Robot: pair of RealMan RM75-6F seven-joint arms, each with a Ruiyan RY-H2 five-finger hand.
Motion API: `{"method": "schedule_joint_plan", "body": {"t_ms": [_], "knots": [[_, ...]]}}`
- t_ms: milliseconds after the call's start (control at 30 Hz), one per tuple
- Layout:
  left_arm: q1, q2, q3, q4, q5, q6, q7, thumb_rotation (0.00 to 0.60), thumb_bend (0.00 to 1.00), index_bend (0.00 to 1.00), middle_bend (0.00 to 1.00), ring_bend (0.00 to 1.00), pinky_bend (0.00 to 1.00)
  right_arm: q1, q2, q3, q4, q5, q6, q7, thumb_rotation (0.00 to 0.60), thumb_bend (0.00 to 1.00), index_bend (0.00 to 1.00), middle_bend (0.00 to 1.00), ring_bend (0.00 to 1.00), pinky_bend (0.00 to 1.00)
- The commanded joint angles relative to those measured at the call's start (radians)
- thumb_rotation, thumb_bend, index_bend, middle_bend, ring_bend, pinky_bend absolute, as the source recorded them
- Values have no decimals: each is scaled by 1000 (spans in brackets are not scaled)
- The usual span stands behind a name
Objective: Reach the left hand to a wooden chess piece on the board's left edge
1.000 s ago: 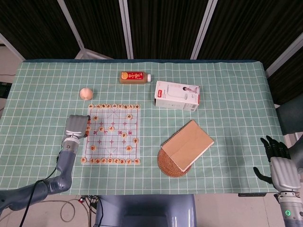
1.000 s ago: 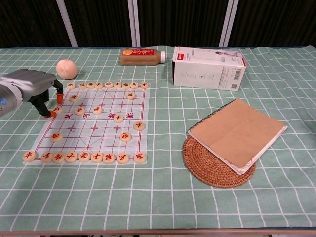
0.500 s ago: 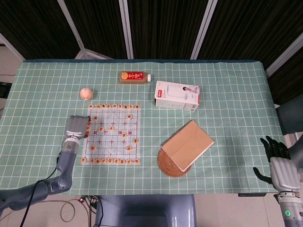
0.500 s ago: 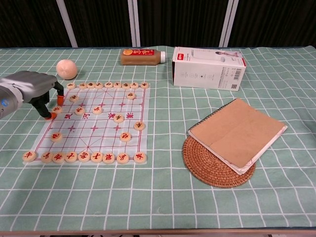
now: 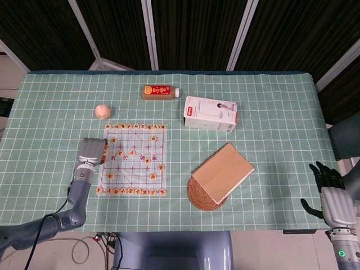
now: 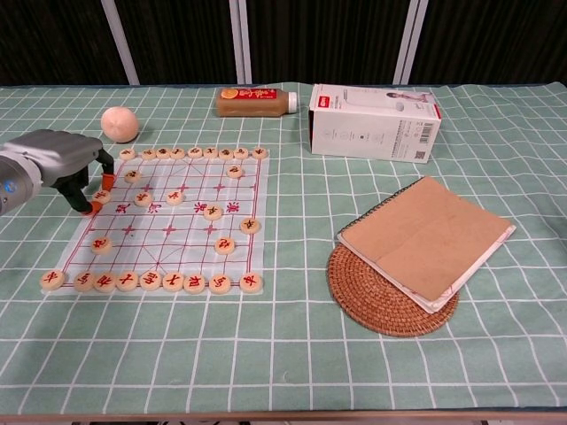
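A translucent chess board (image 6: 182, 232) (image 5: 134, 163) with round wooden pieces lies left of centre. One wooden piece (image 6: 103, 197) sits on its left edge. My left hand (image 6: 55, 158) (image 5: 91, 151) hovers over that edge, fingers curled downward. Two orange fingertips (image 6: 89, 209) stand close on either side of the piece, which still lies flat on the board. Whether they touch it I cannot tell. My right hand (image 5: 330, 198) hangs off the table's right front corner with fingers spread, holding nothing.
A peach-coloured ball (image 6: 119, 123) lies behind the left hand. A juice bottle (image 6: 257, 101) and a white box (image 6: 375, 121) lie at the back. A brown notebook (image 6: 425, 237) rests on a woven coaster (image 6: 381, 301) to the right.
The left hand has shifted slightly toward the board's left edge. Its upper orange fingertip has come down closer to the piece. The right hand has not moved.
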State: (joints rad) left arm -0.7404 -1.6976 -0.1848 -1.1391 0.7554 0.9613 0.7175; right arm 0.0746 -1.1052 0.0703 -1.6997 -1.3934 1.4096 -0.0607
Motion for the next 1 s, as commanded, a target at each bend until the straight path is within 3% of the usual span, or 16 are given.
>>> {"method": "schedule_joint_plan", "body": {"t_ms": [33, 1000], "knots": [[0, 1, -2, -1, 3, 4, -4, 600, 302, 486, 1000, 849, 940, 0, 0, 0, 0, 0, 0, 0, 600, 344, 0, 0, 0, 0], [-28, -6, -17, 43, 8, -8, -11, 600, 302, 493, 1000, 847, 940, 0, 0, 1, 0, 4, -2, -1, 600, 344, 0, 0, 0, 0]]}}
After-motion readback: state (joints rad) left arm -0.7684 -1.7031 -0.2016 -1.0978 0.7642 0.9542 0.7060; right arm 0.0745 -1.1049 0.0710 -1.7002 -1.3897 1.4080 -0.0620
